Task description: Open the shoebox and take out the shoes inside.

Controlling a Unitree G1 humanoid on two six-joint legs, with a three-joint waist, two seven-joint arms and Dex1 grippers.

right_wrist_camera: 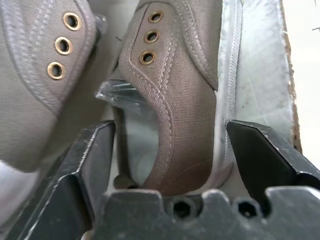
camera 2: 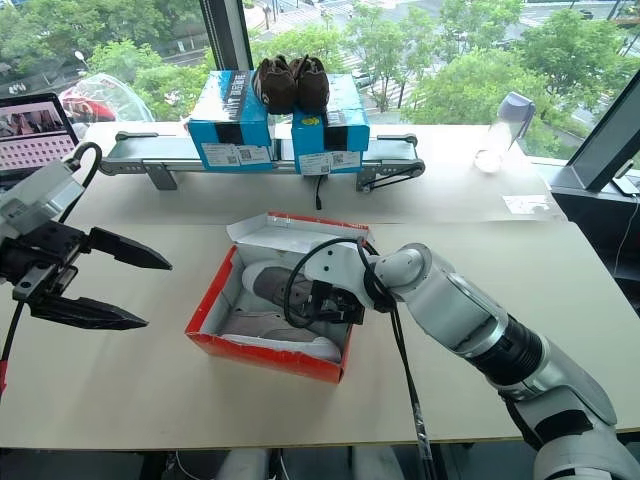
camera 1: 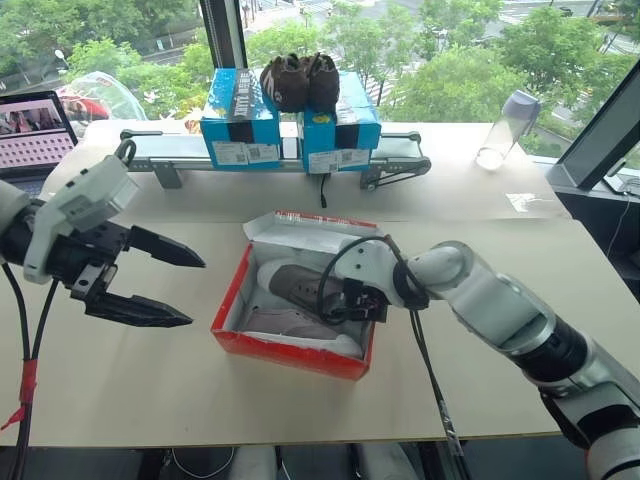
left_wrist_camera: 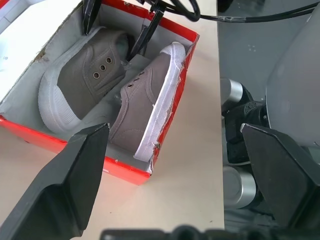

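- Open on the pale desk point(camera 1: 120, 390), centre: the red shoebox point(camera 1: 290, 352), lid folded back on the far side, white inside.
- Inside, side by side: the shoes point(camera 1: 300, 300), grey-taupe canvas with pale soles and brass eyelets.
- Reaching into the box from the right: the right gripper point(right_wrist_camera: 170, 160), fingers point(right_wrist_camera: 92, 160) parted either side of one shoe's heel, one between the two shoes, one along the sole; not seen clamped.
- Left of the box, above the desk: the left gripper point(camera 1: 150, 283), fingers spread wide, holding nothing.
- At the far edge: two blue boxes point(camera 1: 241, 125) with white barcode labels, print too small to read, dark brown fuzzy shoes point(camera 1: 300, 80) on top.
- Far right: a clear bottle point(camera 1: 506, 128).
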